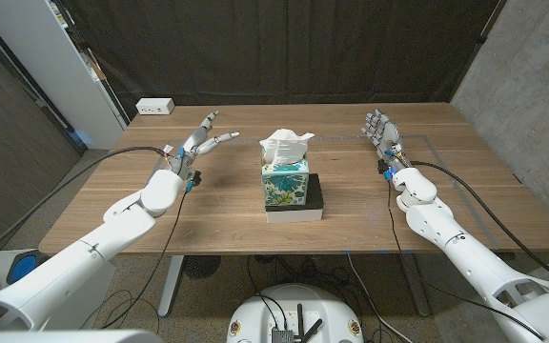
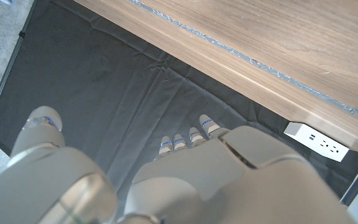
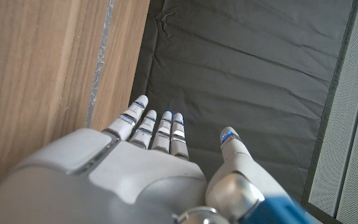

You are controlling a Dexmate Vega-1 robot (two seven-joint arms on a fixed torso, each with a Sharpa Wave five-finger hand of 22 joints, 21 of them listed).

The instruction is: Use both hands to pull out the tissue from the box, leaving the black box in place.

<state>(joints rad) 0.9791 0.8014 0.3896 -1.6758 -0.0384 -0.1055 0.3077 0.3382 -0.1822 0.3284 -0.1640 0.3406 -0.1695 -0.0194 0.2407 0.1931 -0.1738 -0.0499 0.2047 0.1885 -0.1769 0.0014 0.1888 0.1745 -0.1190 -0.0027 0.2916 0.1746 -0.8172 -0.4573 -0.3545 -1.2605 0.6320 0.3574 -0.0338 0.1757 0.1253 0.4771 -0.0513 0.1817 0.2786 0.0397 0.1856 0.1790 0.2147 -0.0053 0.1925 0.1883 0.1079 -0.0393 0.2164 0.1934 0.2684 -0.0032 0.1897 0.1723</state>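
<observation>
Head view: both hands, left hand and right hand, fingers apart.

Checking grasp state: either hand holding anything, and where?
Nothing held. Left hand and right hand are open, either side of the tissue box, apart from it.

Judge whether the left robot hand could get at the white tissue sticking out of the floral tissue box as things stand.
Probably yes: the left robot hand is open, and only bare wooden table lies between it and the white tissue atop the floral tissue box.
</observation>
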